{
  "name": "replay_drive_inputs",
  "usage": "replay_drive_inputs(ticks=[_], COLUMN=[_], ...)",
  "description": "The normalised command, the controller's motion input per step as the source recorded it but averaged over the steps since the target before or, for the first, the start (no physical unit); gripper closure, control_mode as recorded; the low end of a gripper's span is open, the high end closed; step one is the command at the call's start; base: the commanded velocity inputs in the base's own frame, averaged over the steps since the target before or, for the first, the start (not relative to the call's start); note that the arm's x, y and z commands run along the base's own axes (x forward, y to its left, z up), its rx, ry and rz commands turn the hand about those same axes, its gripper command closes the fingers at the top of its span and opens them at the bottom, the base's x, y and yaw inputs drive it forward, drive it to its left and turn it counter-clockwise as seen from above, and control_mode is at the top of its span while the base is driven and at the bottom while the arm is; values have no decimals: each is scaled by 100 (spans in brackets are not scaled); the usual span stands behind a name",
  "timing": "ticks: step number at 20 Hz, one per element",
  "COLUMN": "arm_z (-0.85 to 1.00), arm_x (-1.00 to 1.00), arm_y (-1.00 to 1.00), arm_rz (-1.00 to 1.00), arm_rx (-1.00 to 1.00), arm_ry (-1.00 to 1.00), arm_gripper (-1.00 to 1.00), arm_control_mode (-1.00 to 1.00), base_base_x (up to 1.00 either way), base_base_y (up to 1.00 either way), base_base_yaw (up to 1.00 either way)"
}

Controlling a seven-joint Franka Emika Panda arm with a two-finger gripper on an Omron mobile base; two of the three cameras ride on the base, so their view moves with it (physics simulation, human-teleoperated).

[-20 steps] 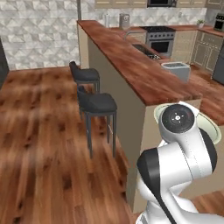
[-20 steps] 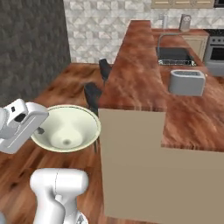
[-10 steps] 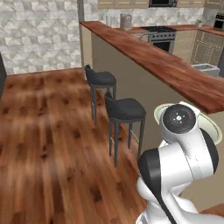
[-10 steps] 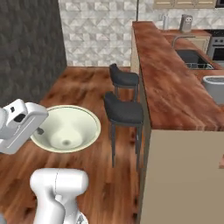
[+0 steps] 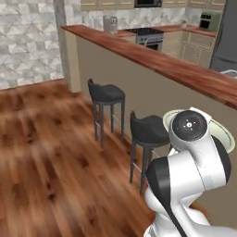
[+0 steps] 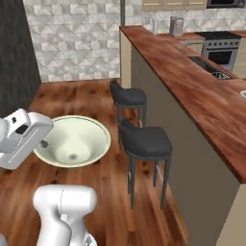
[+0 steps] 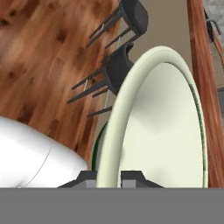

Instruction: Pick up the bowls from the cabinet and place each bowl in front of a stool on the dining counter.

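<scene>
Between the closed fingertips of the gripper (image 7: 109, 176), the rim of a cream-green bowl (image 6: 72, 141) is pinched, and the bowl spreads away from the hand. It rides level and mouth-up above the wood floor (image 6: 105, 192), beside the nearer stool (image 6: 144, 141) and short of the dining counter (image 6: 192, 86).

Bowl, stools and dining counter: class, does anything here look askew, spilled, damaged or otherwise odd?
Nothing stands out. The bowl is held level by its rim in the gripper, empty and unbroken. Both stools, near and far, stand upright beside the dining counter, side by side.
</scene>
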Motion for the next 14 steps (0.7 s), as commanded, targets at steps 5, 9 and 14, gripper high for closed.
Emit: replay_drive_inputs(ticks=[5,9,14], arm_z=[0,0,0], arm_x=[0,0,0], arm_y=[0,0,0], arm_rz=[0,0,0], arm_rx=[0,0,0], arm_ry=[0,0,0], arm_gripper=[100,100,100], arm_control_mode=[100,100,100], base_base_x=[82,54,33], base_base_y=[98,81,78], base_base_yaw=[-61,-74,-76])
